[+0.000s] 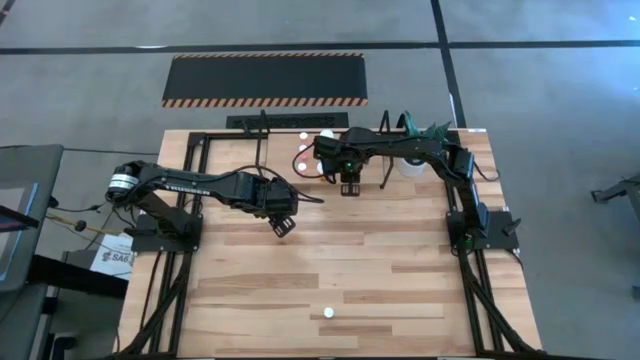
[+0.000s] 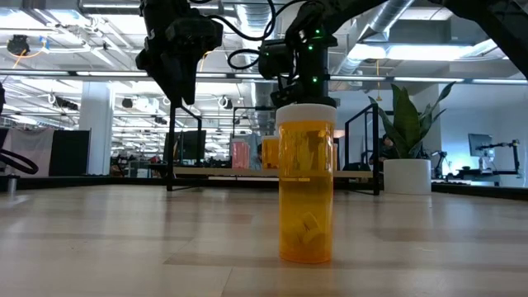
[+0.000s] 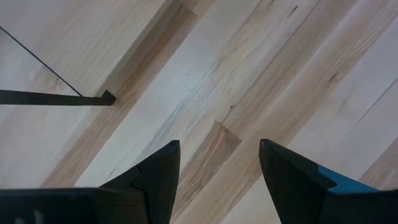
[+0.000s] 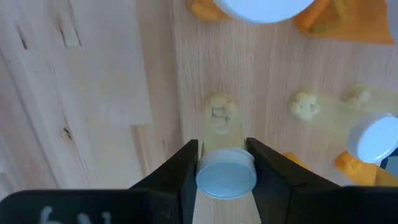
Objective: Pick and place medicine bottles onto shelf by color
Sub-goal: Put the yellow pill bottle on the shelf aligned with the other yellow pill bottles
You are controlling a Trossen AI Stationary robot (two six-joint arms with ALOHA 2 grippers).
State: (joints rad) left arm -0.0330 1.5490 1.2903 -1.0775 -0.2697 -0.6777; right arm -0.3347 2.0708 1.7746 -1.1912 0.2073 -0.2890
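Even, bright overhead lighting; ceiling strip lights (image 2: 49,45) show in low view. Soft arm shadows on surface (image 1: 330,260). Right wrist view: nearest white cap (image 4: 226,176) slightly soft, top cap (image 4: 264,7) blurred, washed out.

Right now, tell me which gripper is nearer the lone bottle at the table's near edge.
Left, narrowly. The left gripper hangs open over bare wood, up-table and left of the lone orange bottle. The right gripper is farther back by the shelf, closed around a pale bottle.

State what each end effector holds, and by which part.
The right end effector grips a pale medicine bottle just under its white cap. The left end effector is open, holding nothing.
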